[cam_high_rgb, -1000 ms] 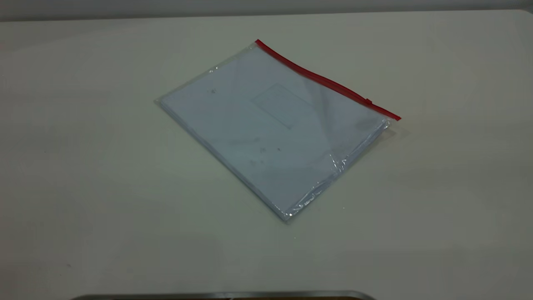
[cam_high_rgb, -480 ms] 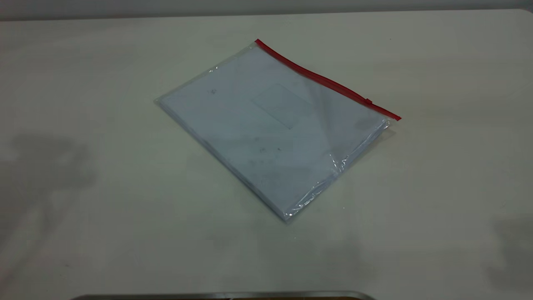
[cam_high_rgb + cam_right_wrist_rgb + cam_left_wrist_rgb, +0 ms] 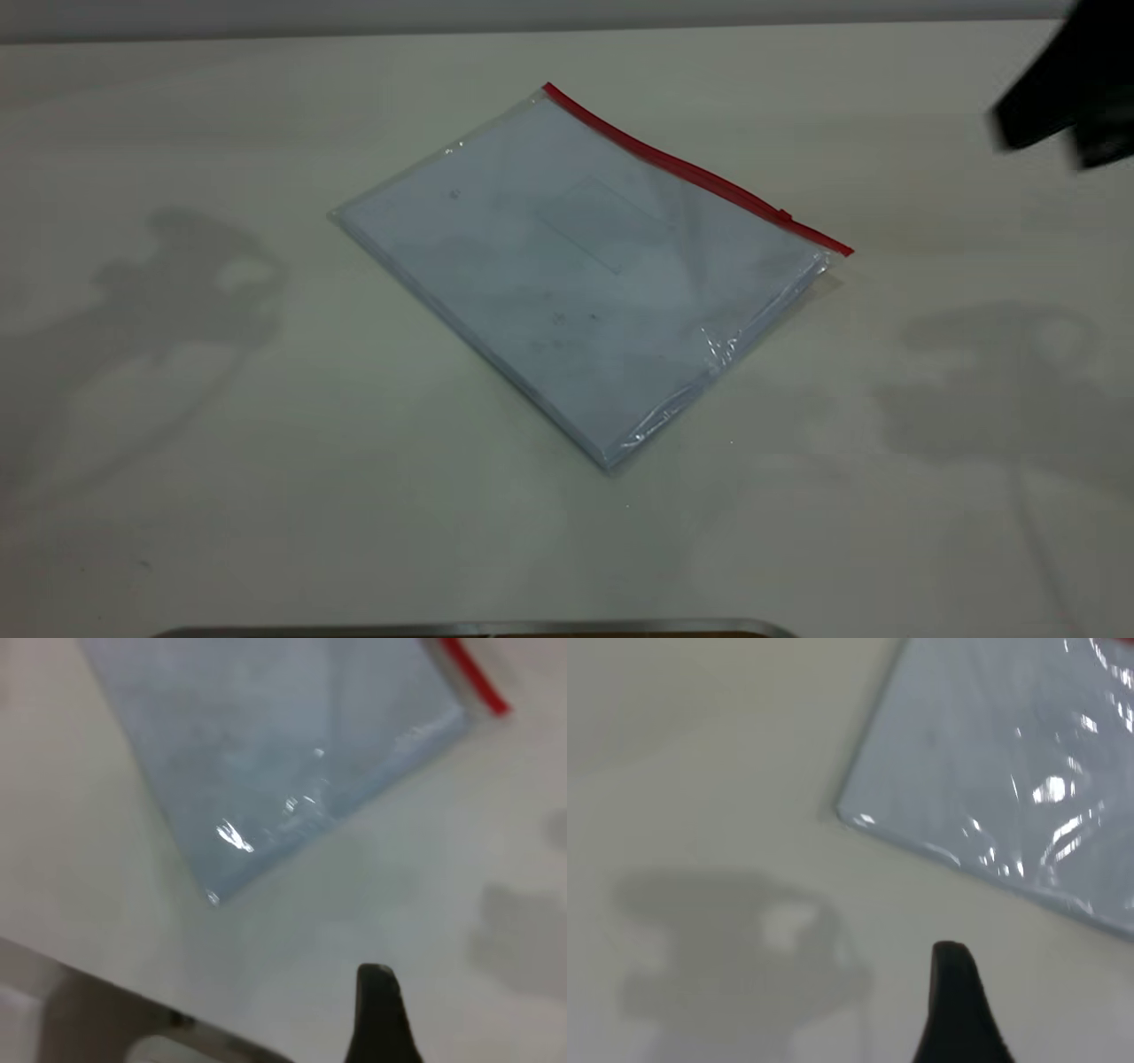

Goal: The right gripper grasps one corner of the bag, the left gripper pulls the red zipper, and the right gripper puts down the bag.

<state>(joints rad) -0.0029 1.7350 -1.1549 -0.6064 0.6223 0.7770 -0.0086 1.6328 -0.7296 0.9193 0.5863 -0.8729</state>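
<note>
The bag (image 3: 576, 266) lies flat on the pale table (image 3: 266, 496), white paper showing through. The red zipper (image 3: 700, 173) runs along its far right long edge, with the slider tab (image 3: 784, 214) near the right corner (image 3: 842, 251). The right gripper (image 3: 1063, 115) is a blurred black shape at the upper right, well above and to the right of that corner. Its wrist view shows its black tip (image 3: 379, 1010), the bag (image 3: 266, 753) and the red corner (image 3: 492, 702) farther off. The left gripper's black tip (image 3: 957, 992) hangs over bare table beside a bag corner (image 3: 850, 815).
A grey metal edge (image 3: 478, 629) runs along the bottom of the exterior view. The table's near edge (image 3: 89, 992) shows in the right wrist view. Arm shadows lie on the table at the left (image 3: 177, 275) and the right (image 3: 992, 381).
The right gripper has come into the exterior view at the upper right. The shadows of both arms have grown and shifted toward the bag. The bag has not moved.
</note>
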